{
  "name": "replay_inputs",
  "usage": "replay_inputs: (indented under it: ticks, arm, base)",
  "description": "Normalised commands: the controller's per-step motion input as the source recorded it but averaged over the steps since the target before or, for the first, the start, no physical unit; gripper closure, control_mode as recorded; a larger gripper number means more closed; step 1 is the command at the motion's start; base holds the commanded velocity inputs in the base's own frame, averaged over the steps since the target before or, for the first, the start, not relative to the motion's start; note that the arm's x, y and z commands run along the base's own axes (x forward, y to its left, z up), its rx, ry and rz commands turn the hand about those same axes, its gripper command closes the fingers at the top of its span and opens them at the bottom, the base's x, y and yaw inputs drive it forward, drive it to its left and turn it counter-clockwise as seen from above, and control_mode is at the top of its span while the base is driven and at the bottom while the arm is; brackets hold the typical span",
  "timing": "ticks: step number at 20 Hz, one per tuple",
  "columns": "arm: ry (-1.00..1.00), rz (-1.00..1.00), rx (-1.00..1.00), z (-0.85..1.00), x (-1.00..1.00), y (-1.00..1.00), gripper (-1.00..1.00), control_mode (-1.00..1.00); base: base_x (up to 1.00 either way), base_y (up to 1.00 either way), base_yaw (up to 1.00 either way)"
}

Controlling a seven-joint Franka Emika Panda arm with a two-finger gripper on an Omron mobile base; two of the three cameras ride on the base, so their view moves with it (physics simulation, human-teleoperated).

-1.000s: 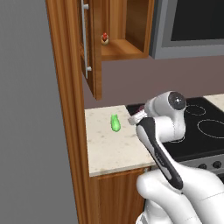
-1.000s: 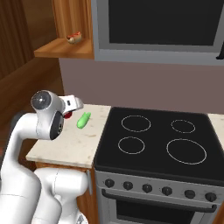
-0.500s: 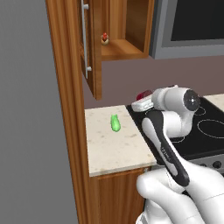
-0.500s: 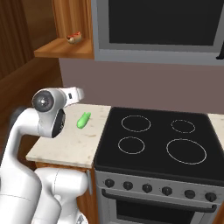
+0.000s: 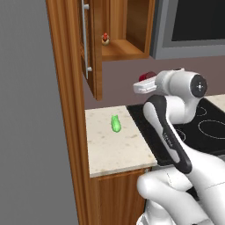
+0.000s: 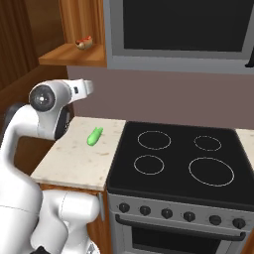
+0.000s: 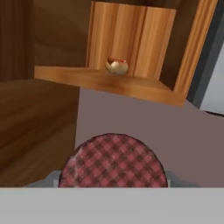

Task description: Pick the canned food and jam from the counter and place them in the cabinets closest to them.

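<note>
Cucumber [image 5: 116, 124] on counter [image 5: 110, 149] beside stove [image 6: 178, 163]

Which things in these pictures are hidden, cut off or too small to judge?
- Claw: in the hand view the red checked lid covers all but the tips of its fingers; it is shut on the jar.
- Jar under the lid: cut off by the bottom edge of the hand view; in the left base view the arm hides most of it.
- Small object on the cabinet shelf: too small to identify in every view.

The white articulated arm with dark joints [image 5: 169, 132] is raised and bent at the elbow. Its two-finger end effector [image 5: 147, 81] is extended horizontally, clamped on a red-lidded jar [image 7: 113, 161].
</note>
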Motion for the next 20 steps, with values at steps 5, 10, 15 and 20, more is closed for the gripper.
replay_inputs:
  ticks: [5, 10, 15, 20]
  arm:
    - [0.0, -0.03, 0.0, 0.65, -0.16, 0.0, 1.0, -1.0]
    - [-0.03, -0.02, 0.0, 0.6, -0.23, 0.0, 1.0, -1.0]
    - [-0.04, 0.0, -0.02, 0.46, -0.06, 0.13, 1.0, -1.0]
    - [0.0, 0.0, -0.08, 0.19, 0.17, 0.28, 1.0, -1.0]
  base:
    - [0.0, 0.0, 0.0]
    - [0.0, 0.0, 0.0]
    - [0.0, 0.0, 0.0]
    - [0.0, 0.0, 0.0]
